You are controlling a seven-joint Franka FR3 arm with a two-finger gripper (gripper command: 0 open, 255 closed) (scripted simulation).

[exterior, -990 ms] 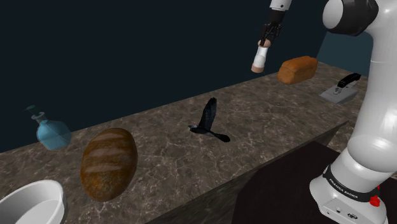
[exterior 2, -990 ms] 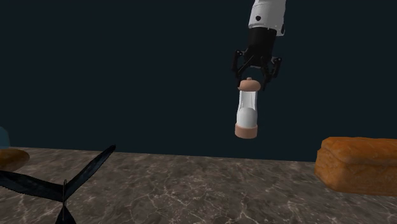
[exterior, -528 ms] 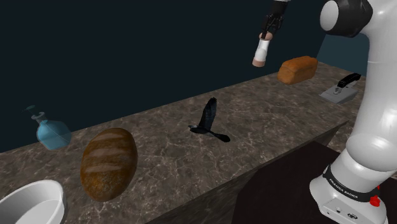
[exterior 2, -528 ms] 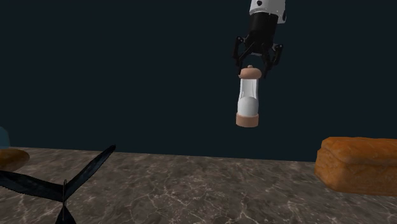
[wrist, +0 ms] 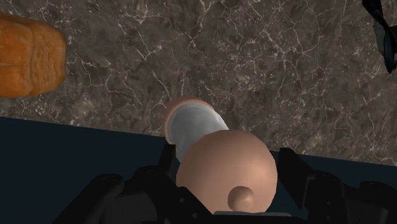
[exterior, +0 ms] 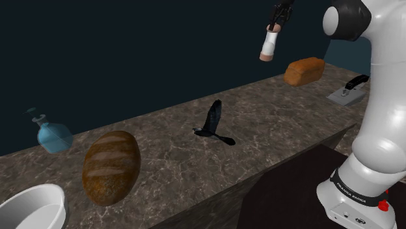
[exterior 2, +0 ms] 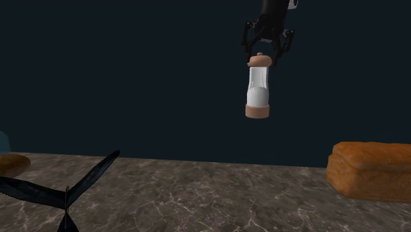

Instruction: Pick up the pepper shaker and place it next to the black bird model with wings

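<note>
Pepper shaker [exterior 2: 257,89], white cylinder with tan cap and base, hangs high over marbled counter [exterior: 273,123], well apart from black winged bird model [exterior: 211,121]; black gripper [exterior 2: 266,53] pinches its cap. Probably light, rigid, slippery.

Counter [exterior: 268,108] lies open — between bird model [exterior: 212,121] and loaf [exterior: 304,70].

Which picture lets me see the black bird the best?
The shoulder view. There the whole black bird stands on the counter with its wings raised. In the second exterior view its spread wings are cut off at the lower left corner. The wrist view catches a small dark piece of it.
</note>
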